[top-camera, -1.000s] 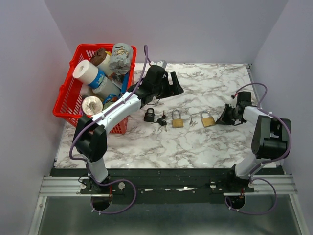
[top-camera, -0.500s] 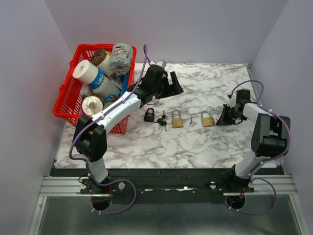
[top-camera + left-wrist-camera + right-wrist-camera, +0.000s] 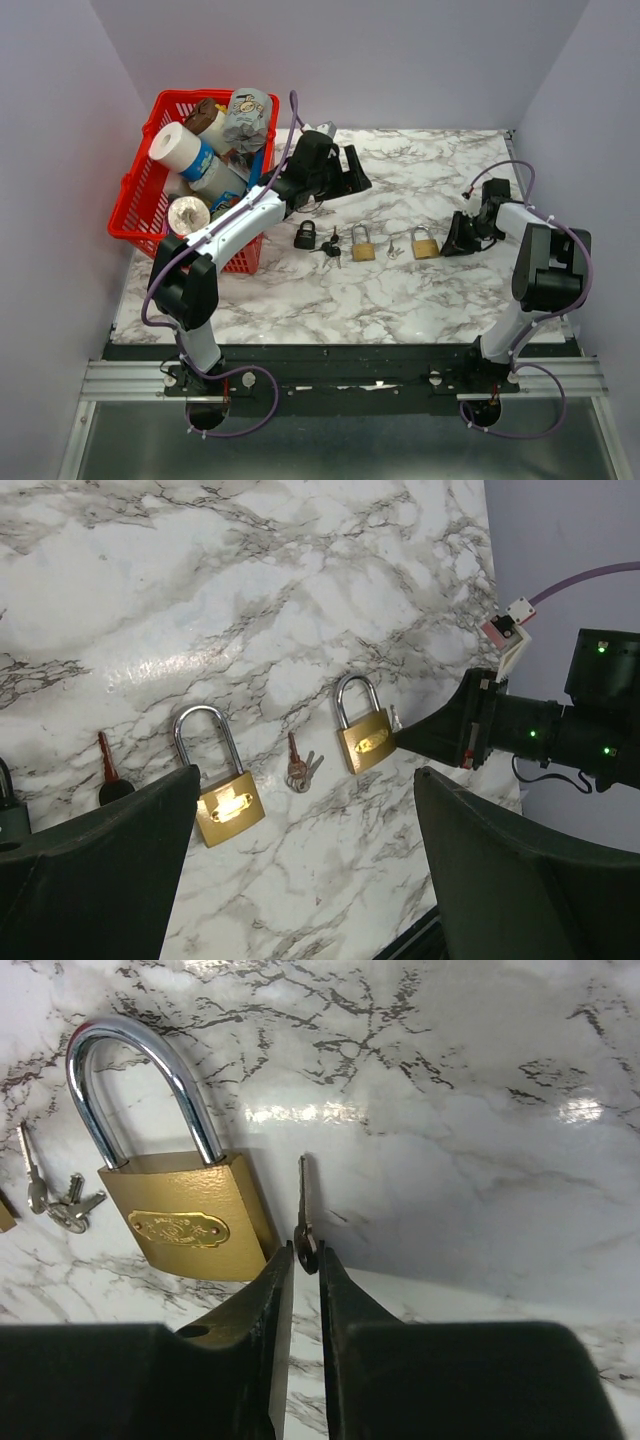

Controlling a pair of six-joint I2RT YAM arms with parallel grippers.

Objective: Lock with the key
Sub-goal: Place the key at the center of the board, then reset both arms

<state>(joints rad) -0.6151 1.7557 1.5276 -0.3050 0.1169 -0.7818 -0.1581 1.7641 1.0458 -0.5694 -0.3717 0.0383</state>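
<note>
My right gripper (image 3: 305, 1255) is opening around the head of a small key (image 3: 302, 1205). The key stands on edge with its blade pointing away, just right of a brass padlock (image 3: 185, 1220) lying flat with its shackle closed. In the top view this gripper (image 3: 452, 240) sits low on the table right of that padlock (image 3: 426, 244). My left gripper (image 3: 350, 172) is open and empty, held above the table behind the row of locks. In the left wrist view it (image 3: 305, 860) looks down on the same padlock (image 3: 365, 742) and the right gripper's tip (image 3: 440, 735).
A second brass padlock (image 3: 362, 244), a black padlock (image 3: 305, 236), a loose key bunch (image 3: 392, 247) and black-headed keys (image 3: 330, 248) lie in a row mid-table. A red basket (image 3: 140, 200) full of items stands at the left. Walls close in on the right and back.
My right gripper has crept a little left, towards the brass padlock, with the key in it. The left arm has barely moved.
</note>
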